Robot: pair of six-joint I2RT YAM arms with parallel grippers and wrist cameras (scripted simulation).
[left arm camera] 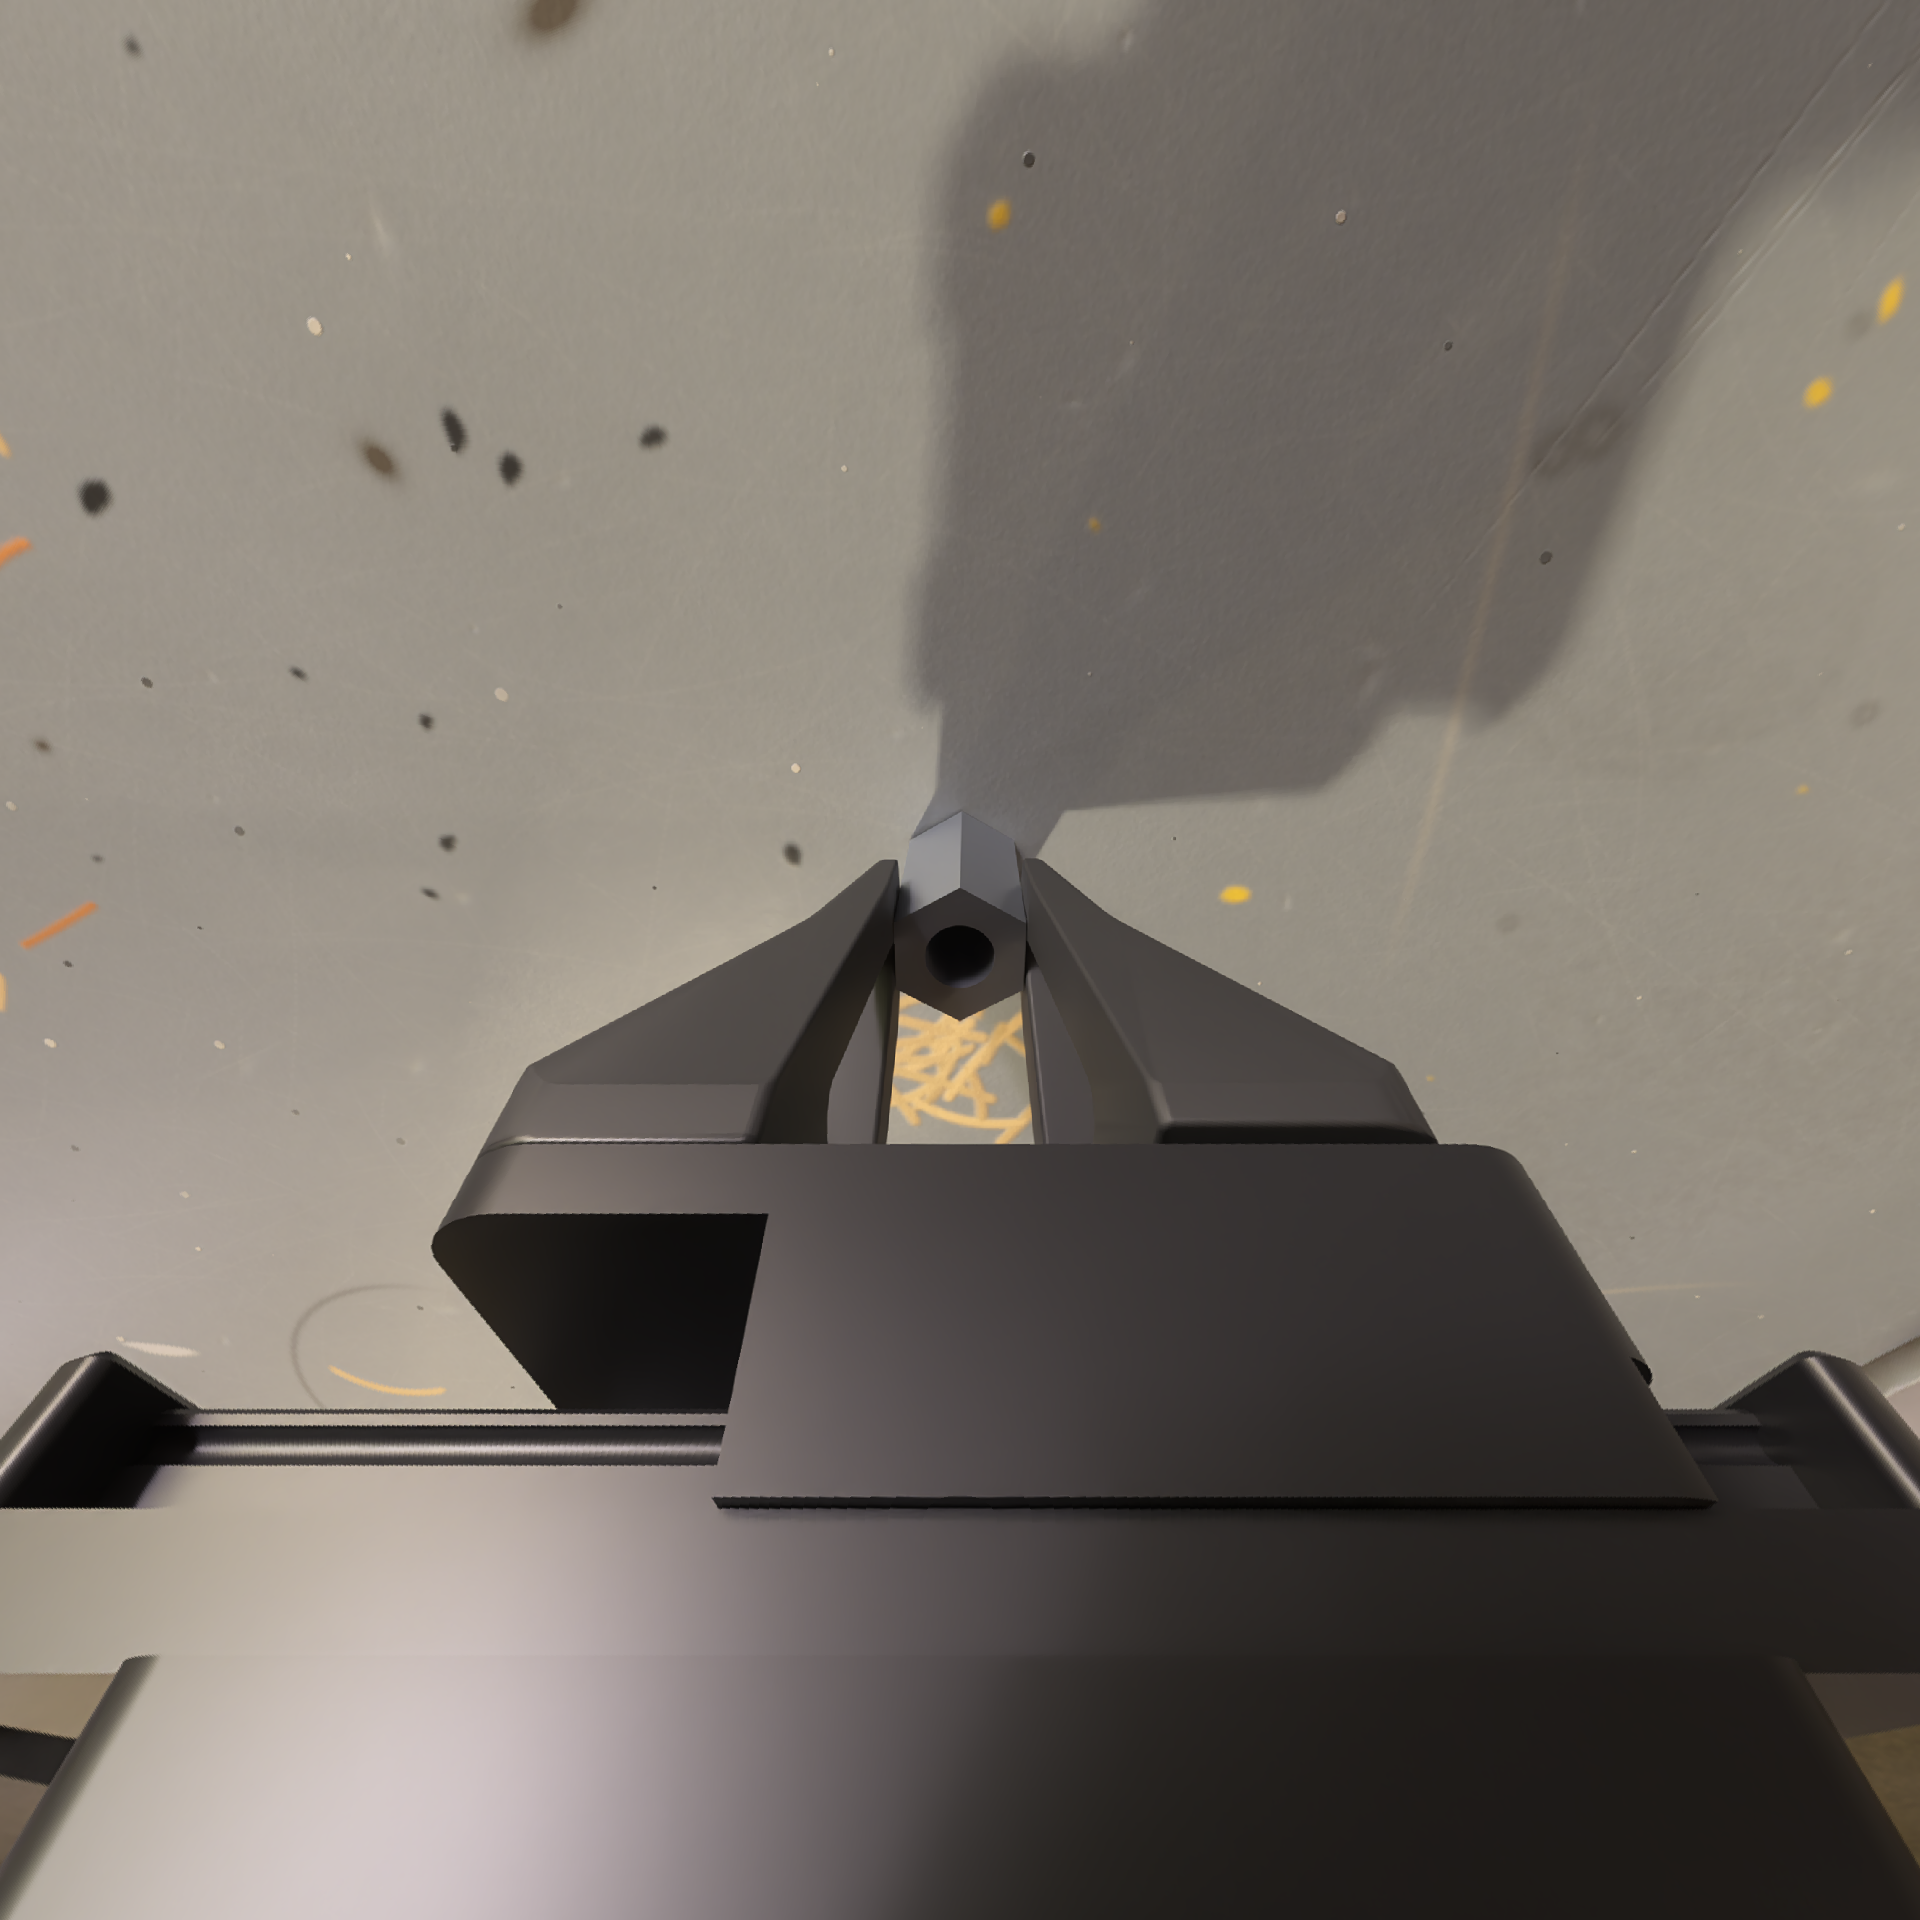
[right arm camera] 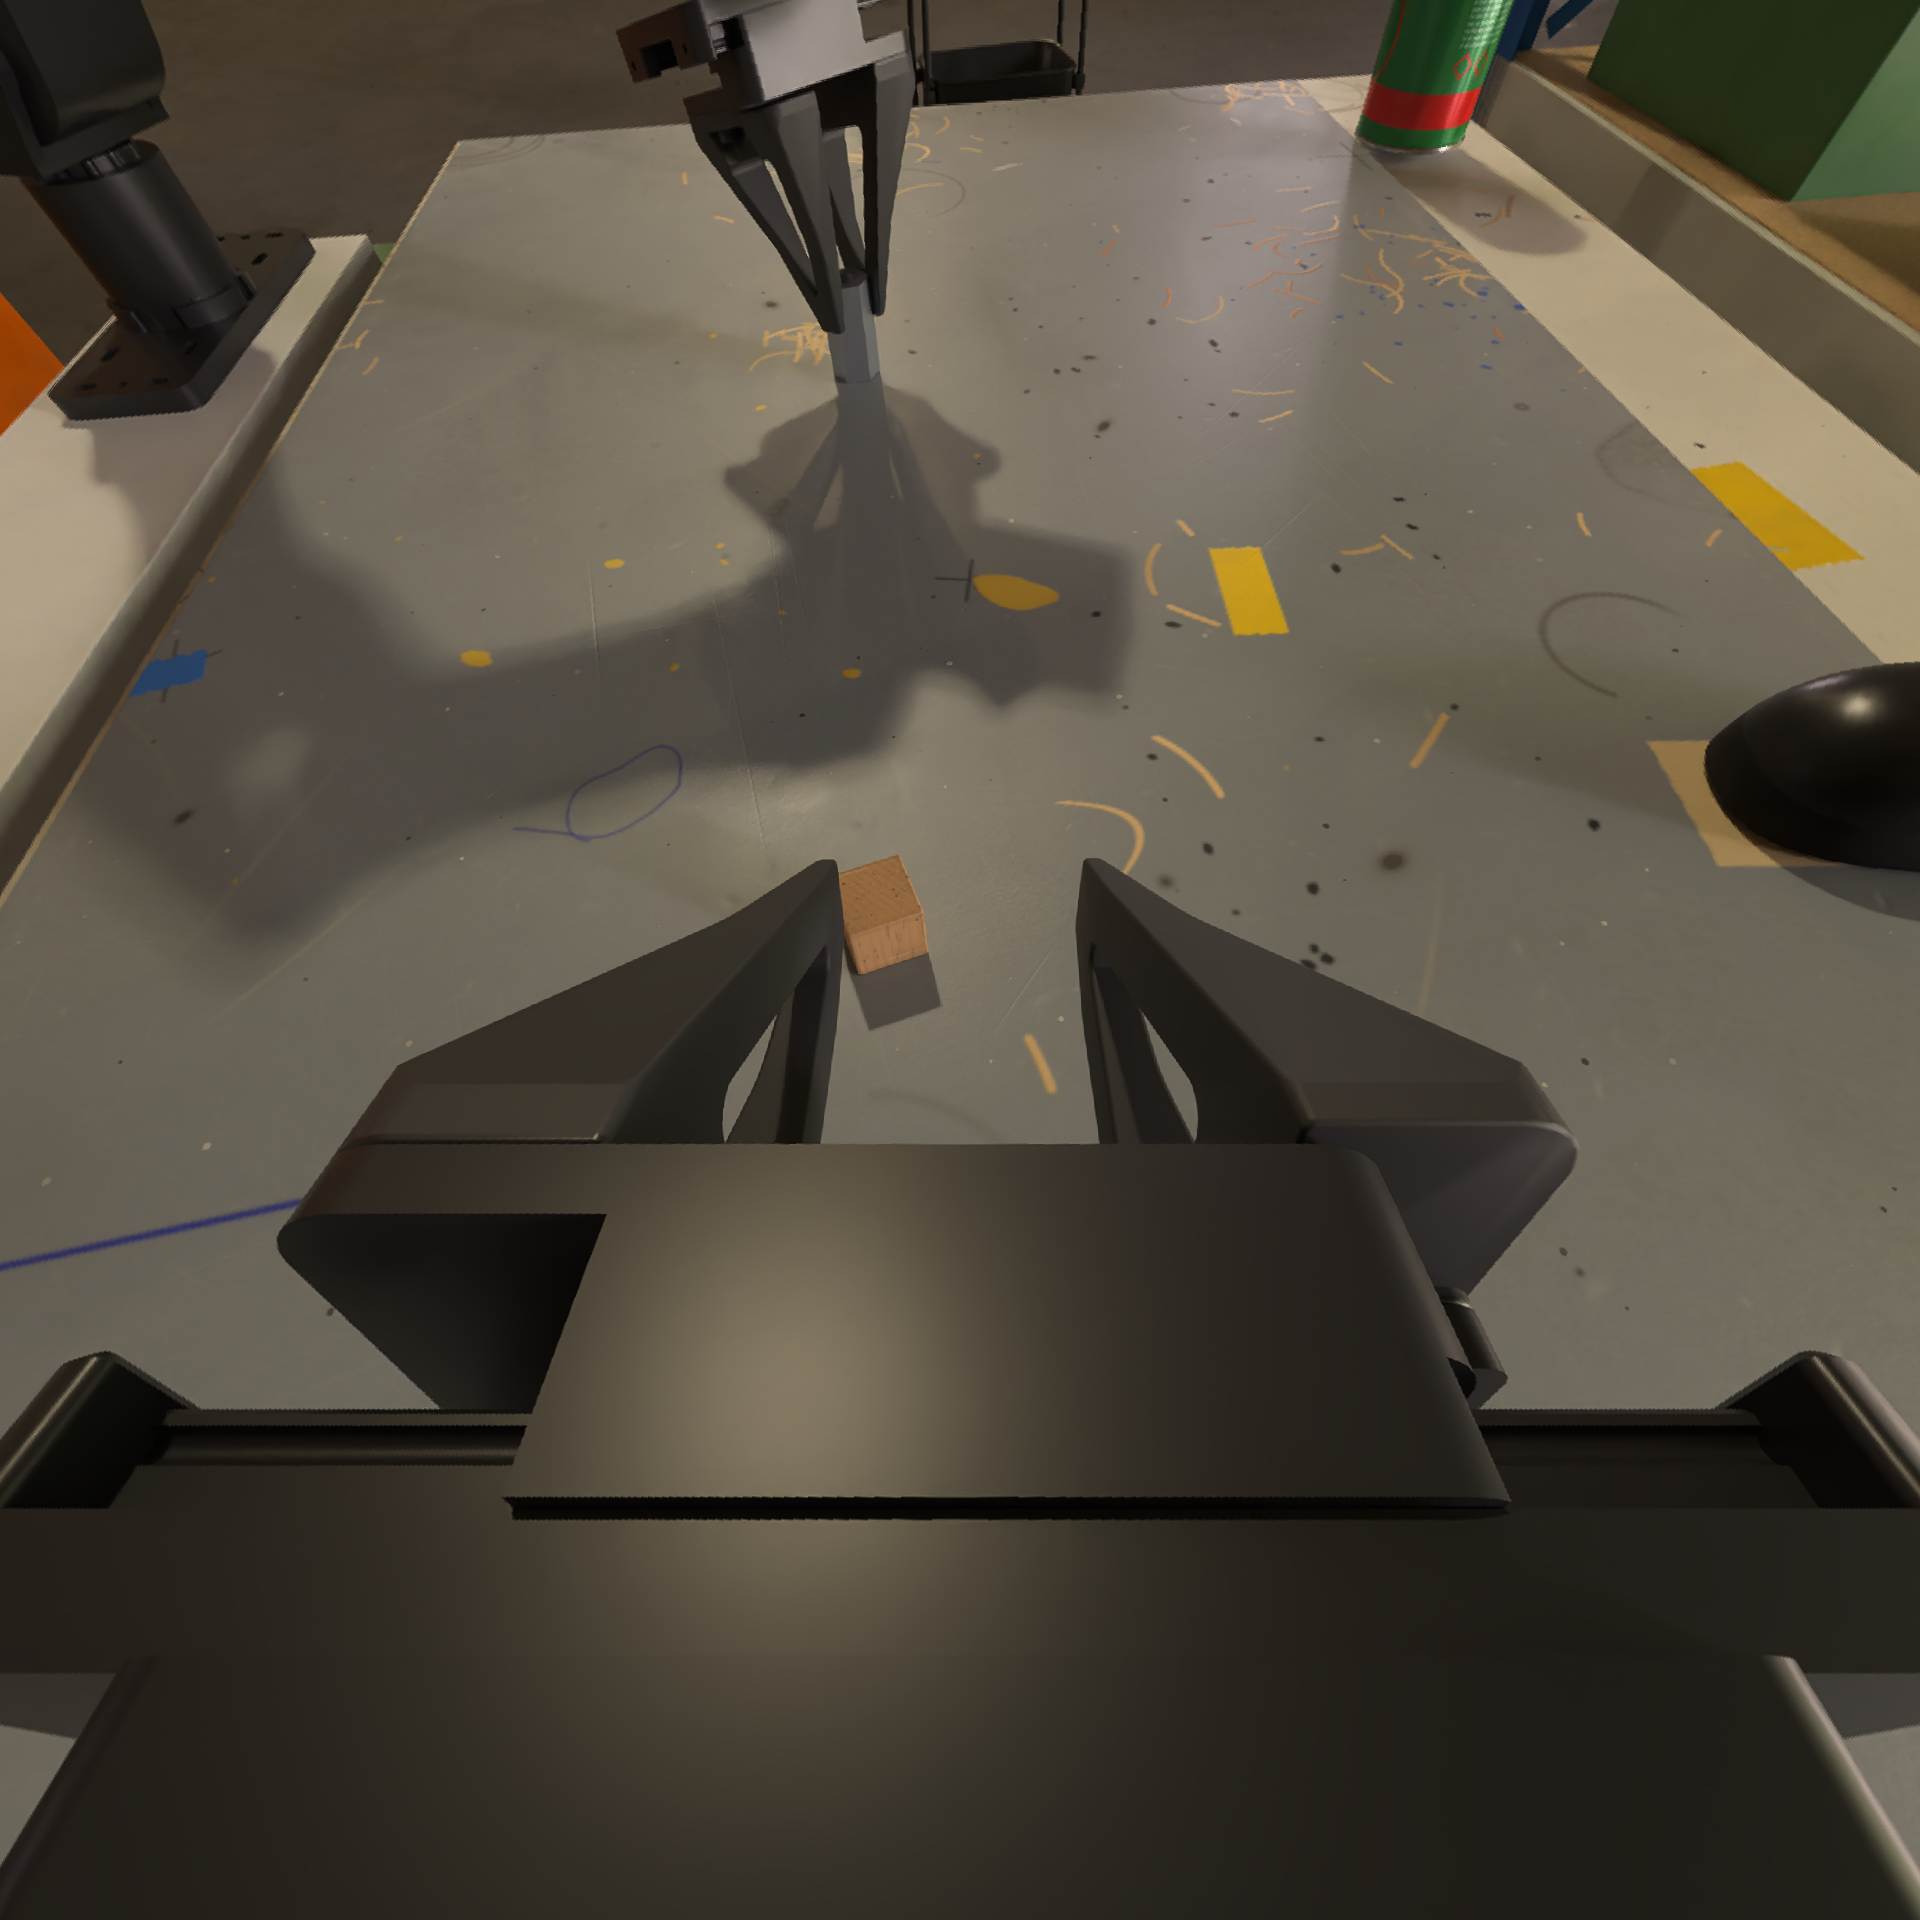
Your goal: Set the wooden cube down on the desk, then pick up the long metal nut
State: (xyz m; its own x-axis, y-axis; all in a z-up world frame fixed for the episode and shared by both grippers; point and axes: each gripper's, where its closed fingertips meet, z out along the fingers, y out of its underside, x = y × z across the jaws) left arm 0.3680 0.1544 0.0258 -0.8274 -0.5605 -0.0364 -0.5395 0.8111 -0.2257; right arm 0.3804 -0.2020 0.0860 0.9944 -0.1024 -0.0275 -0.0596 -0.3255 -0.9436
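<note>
Left end effector (left arm camera: pixel 958 940) — clamped on the long metal nut (left arm camera: pixel 951 925), fingers pressing two opposite flats near its upper end. From the right wrist view the nut (right arm camera: pixel 858 343) hangs upright from that end effector (right arm camera: pixel 854 291); whether its lower tip touches the bench (right arm camera: pixel 520 468) I cannot tell. I judge it stiff, dense for its size and slick, so flat-on-flat is the hold I want; a grip across the corners would likely roll.

Right end effector (right arm camera: pixel 956 883) — fingers spread apart, holding nothing. The wooden cube (right arm camera: pixel 881 914) rests on the bench just beside the left fingertip (right arm camera: pixel 826 883), free of it. Light, grippy, square faces — easy.
</note>
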